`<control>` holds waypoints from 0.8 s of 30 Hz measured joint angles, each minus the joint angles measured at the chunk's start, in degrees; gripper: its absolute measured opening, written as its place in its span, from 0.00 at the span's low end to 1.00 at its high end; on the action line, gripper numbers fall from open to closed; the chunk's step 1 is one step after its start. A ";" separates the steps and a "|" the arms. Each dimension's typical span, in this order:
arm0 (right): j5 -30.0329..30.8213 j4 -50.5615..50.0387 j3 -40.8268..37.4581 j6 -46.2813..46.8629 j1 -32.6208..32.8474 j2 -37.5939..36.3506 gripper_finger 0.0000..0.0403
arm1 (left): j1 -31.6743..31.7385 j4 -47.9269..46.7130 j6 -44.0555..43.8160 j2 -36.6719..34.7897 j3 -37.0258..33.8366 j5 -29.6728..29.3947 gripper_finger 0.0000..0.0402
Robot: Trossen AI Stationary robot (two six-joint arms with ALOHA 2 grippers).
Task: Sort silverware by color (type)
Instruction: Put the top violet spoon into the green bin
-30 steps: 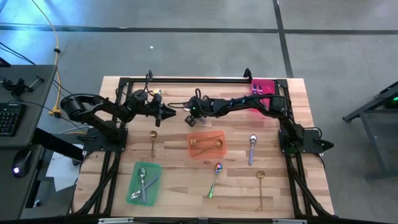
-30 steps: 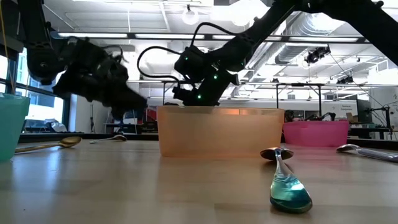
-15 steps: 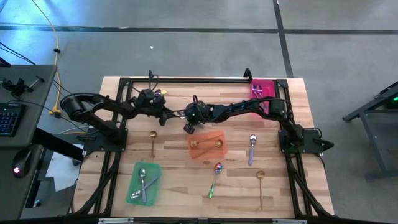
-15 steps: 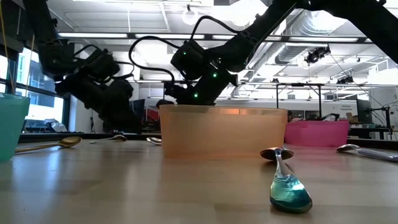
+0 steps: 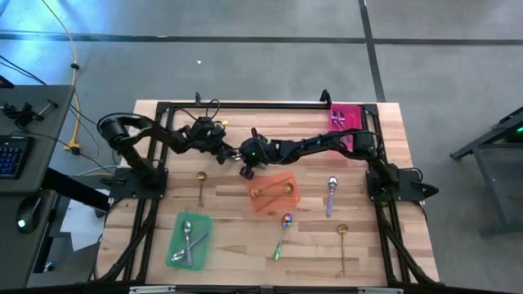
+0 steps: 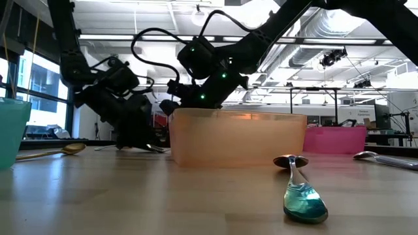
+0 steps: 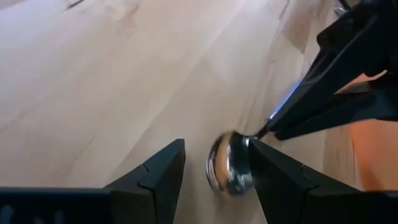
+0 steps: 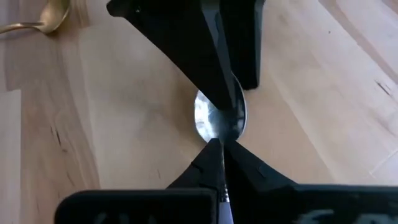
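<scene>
A silver spoon (image 7: pixel 229 165) lies low over the wood between the two arms, left of the orange tray (image 5: pixel 272 191). My right gripper (image 8: pixel 219 152) is shut on it. My left gripper (image 7: pixel 216 149) is open, and its two fingers stand on either side of the spoon's bowl (image 8: pixel 217 115), slanting down from the table's left. Whether a finger touches the bowl, I cannot tell. In the high view the left gripper (image 5: pixel 227 153) and the right gripper (image 5: pixel 242 158) meet tip to tip. My right gripper pinches the silver spoon's handle just behind the bowl (image 7: pixel 264 129) between its two fingers. The fingers slant down from the table's right and lie along the handle. The bowl points at the left gripper, close to the tabletop; whether it rests there, I cannot tell.
The orange tray holds gold pieces. A green tray (image 5: pixel 189 239) with silver pieces sits near left, and a pink tray (image 5: pixel 345 117) far right. Loose on the wood lie a gold spoon (image 5: pixel 200 186), a silver spoon (image 5: pixel 331 194), a rainbow spoon (image 5: pixel 283 233) and another gold spoon (image 5: pixel 342 245).
My left gripper has come down toward the tabletop and moved right toward the right gripper, tipping its fingers around the spoon's bowl. My right gripper has shifted a little toward the table's left with the spoon and stayed shut on it.
</scene>
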 joint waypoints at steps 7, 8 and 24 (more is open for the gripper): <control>0.49 -0.01 0.00 -0.25 -0.02 0.00 0.00 | -0.11 -1.00 1.58 1.55 0.57 2.68 0.39; 0.50 0.01 0.00 -0.39 -0.02 0.00 0.00 | -0.13 -1.50 1.91 1.55 0.59 2.84 0.38; 1.42 0.10 0.06 -0.46 -0.02 -0.02 0.00 | -0.22 -8.46 1.22 -0.94 0.53 2.93 0.34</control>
